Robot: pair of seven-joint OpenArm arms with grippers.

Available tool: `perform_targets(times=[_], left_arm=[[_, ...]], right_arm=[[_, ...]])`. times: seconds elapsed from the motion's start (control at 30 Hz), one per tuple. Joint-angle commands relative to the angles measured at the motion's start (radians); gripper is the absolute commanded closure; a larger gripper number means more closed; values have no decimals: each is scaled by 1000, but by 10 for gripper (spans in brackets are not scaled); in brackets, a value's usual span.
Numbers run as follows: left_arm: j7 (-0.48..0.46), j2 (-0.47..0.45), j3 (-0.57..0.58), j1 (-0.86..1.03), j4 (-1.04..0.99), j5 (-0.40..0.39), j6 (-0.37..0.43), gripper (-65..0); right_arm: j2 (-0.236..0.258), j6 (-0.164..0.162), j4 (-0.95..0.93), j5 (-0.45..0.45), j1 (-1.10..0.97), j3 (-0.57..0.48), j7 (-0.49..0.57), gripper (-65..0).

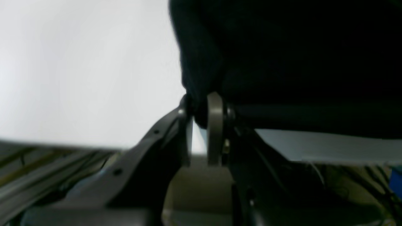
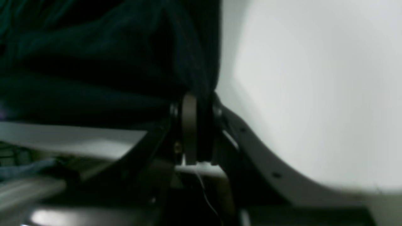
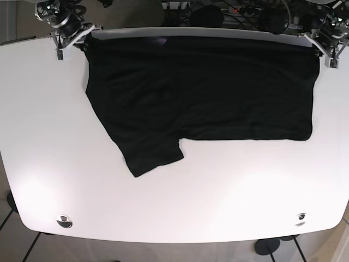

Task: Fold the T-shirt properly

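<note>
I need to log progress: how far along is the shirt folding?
Early. The black T-shirt lies spread on the white table, one sleeve out. In hand: the left claw and the right claw each pinch a far-edge corner. No neat compact fold shows yet; that remains.

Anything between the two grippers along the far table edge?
Only the black T-shirt, stretched between the left gripper and right gripper; each pinches a corner. Base view shows it.
</note>
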Motion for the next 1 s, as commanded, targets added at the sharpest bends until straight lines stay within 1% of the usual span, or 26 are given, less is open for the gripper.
perform_targets(times=[0.03, 0.1, 0.13, 0.17, 0.2, 0.23, 0.27, 0.3, 0.33, 0.37, 0.4, 0.47, 0.53, 0.67, 0.73, 0.8, 0.9, 1.0], left_arm=[[-11, -20, -12, 13, 20, 7, 10, -58], [-11, -20, -4, 29, 22, 7, 10, -69], [-11, -20, 8, 29, 22, 7, 10, -101], [-9, -20, 18, 29, 24, 11, 10, -181], [-9, -20, 16, 29, 24, 13, 10, -239], [-9, -20, 16, 29, 24, 13, 10, -287], [-9, -22, 16, 29, 24, 10, 10, -319], [-9, -23, 16, 29, 36, 8, 10, -333], [-9, -23, 15, 29, 54, 8, 10, -332], [-9, -23, 11, 29, 94, 7, 10, -333], [-9, -23, 11, 30, 123, 5, 10, -333], [-9, -23, 10, 30, 188, -4, 10, -332], [-9, -23, 10, 30, 234, -35, 10, -332], [-9, -23, 24, 13, 280, -49, 10, -331], [-9, -25, 54, -41, 280, -47, 10, -331], [-9, -25, 82, -94, 274, -13, 10, -331], [-9, -22, 165, -205, 268, 63, 10, -331], [-9, -22, 251, -266, 229, 99, 10, -331]], right_arm=[[8, 1, 52, 1, -26, 12, 14, -24], [8, -2, 75, 1, -43, 12, 4, -25], [8, -2, 78, 1, -44, 12, 4, -27], [7, -5, 77, -4, -46, 12, 4, -29], [7, -5, 77, -7, -46, 12, 4, -44], [7, -5, 75, -7, -46, 12, 4, -94], [5, -6, 77, -7, -48, 12, 4, -165], [-3, -6, 78, -7, -60, 12, 4, -298], [-7, -6, 80, -7, -69, 13, 7, -384], [-7, -6, 100, -4, -74, 13, 8, -493], [-7, -5, 114, 1, -75, 13, 8, -534], [-10, -5, 138, 3, -75, 13, 10, -545], [-24, -5, 143, 3, -61, 13, 11, -545], [-21, -5, 150, -8, 51, 10, 4, -545], [-10, -5, 143, -23, 104, 2, -6, -545], [-10, -5, 124, -66, 196, -15, -39, -545], [-13, -5, 63, -177, 353, -67, -93, -545], [-15, -5, 12, -274, 483, -145, -108, -545]])
